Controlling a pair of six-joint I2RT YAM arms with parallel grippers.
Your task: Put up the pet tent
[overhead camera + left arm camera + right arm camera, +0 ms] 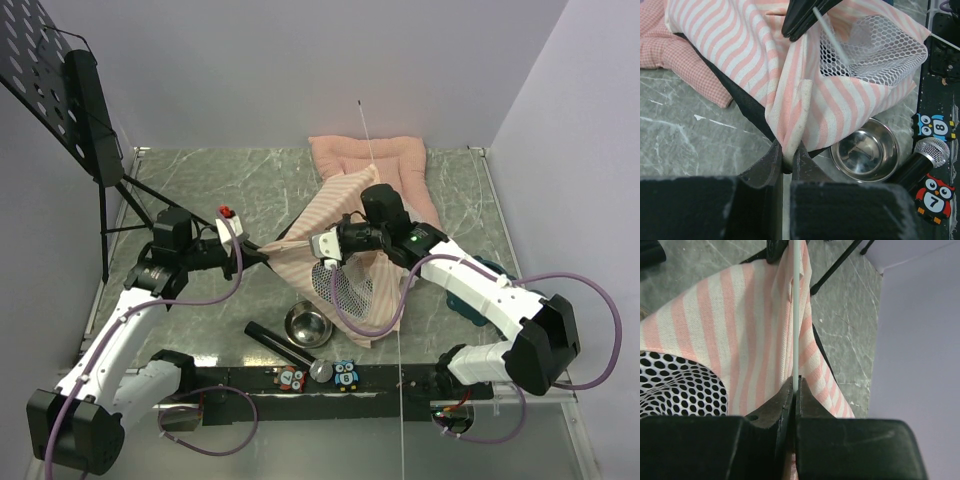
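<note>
The pet tent [345,225] lies crumpled at mid-table, pink-and-white striped with a white mesh panel [345,290]. My left gripper [264,252] is shut on a rolled striped fold at the tent's left corner; in the left wrist view the gripper [786,150] pinches that fabric [795,115]. My right gripper [300,243] hangs just right of it, over the tent. It [794,382] is shut on a thin white pole [796,315] that runs along the striped cloth [740,330]. The same pole [832,37] shows in the left wrist view, above the mesh [875,45].
A pink quilted cushion [370,160] lies behind the tent. In front of it sit a steel bowl [308,323], a black microphone [280,340] and two owl cards [345,373] on a black strip. A black music stand [60,90] stands at the far left.
</note>
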